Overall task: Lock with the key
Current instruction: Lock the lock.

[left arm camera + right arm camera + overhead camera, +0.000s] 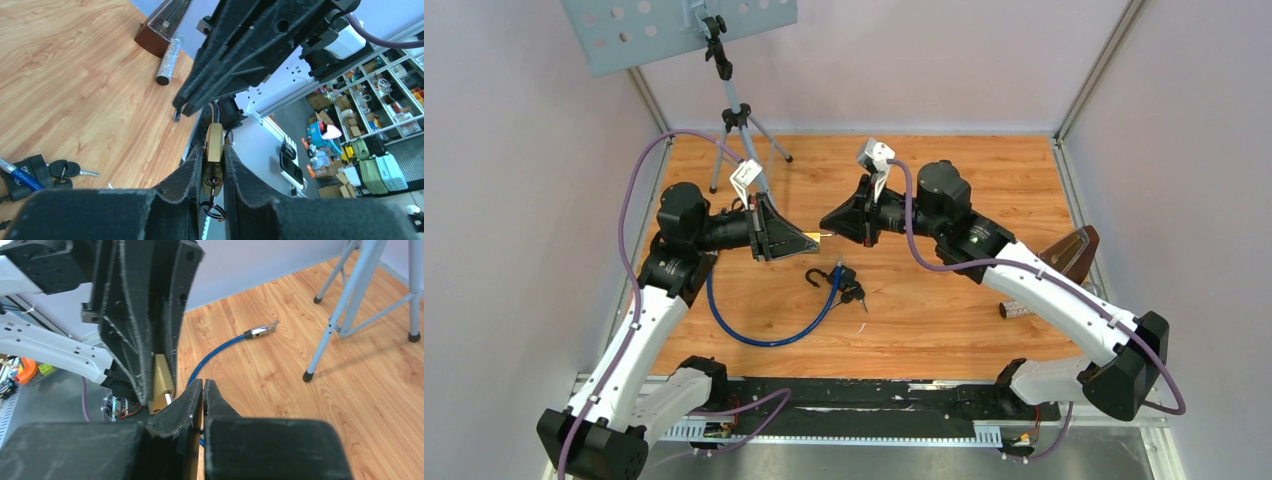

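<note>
My left gripper point(812, 238) is shut on a brass padlock point(215, 145) and holds it in the air above the table's middle. A key point(212, 189) sits in the padlock's keyhole on the end facing the left wrist camera, with a black key ring point(213, 209) hanging from it. My right gripper point(827, 222) is shut and empty. Its tips point(204, 386) sit just beside the padlock's far end point(162, 381), apart from it. The right gripper also shows in the left wrist view point(183, 107), above the padlock.
A blue cable point(764, 332) lies on the wooden table below the grippers, beside an open black padlock and keys point(852, 292). Its metal tip point(257, 331) rests on the wood. A tripod point(742, 120) stands at the back left. A brown metronome point(1072, 252) and a silver cylinder point(1016, 310) lie at the right.
</note>
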You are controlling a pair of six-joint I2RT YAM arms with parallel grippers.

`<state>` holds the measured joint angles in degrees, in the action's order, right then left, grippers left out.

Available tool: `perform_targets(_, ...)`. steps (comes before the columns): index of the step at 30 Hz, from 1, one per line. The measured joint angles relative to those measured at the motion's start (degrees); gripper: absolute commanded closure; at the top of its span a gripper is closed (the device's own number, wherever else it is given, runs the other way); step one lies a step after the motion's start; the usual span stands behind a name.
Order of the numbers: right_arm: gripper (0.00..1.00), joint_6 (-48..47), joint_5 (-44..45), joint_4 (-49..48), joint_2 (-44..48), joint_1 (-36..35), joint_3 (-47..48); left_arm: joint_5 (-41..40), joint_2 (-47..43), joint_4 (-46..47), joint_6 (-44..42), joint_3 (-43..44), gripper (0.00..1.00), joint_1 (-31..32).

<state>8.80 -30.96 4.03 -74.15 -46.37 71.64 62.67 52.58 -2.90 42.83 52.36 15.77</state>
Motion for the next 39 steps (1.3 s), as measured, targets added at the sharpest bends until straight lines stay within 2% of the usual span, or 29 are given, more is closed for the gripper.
perform_targets(5,0.98,0.4,1.6,1.5,-1.6,0.0,0.2,0.3,-0.5,-0.2,-1.5,0.0,1.0,0.0)
perform_targets(11,0.93,2.1,1.2,6.0,-2.6,0.0,0.4,-0.1,-2.8,-0.3,-4.8,0.0,1.0,0.0)
perform_targets(12,0.9,2.3,1.5,6.4,-2.4,0.0,0.4,-0.2,-3.1,-0.3,-5.3,0.0,1.0,0.0)
perform_targets(16,0.61,2.4,1.8,6.8,0.6,0.5,-1.7,-0.4,-3.0,0.2,-5.9,0.0,1.0,0.0)
perform_targets(18,0.51,0.6,1.0,7.8,4.4,0.9,-4.8,-0.5,-2.6,1.4,-5.7,0.0,1.0,0.0)
perform_targets(23,0.38,-3.5,-3.1,9.9,13.2,1.2,-10.5,-0.5,-2.5,5.8,-3.8,0.0,1.0,0.0)
perform_targets(30,0.35,-8.5,-6.8,3.0,16.8,1.2,-11.6,1.6,-2.1,8.3,-1.8,0.0,1.0,0.0)
perform_targets(37,0.36,-12.1,-9.0,-5.9,13.4,1.2,-11.6,4.0,-2.3,9.1,-0.8,0.0,1.0,0.0)
perform_targets(39,0.41,-12.8,-10.0,-7.0,12.8,1.2,-11.6,4.6,-2.6,9.3,-0.7,0.0,1.0,0.0)
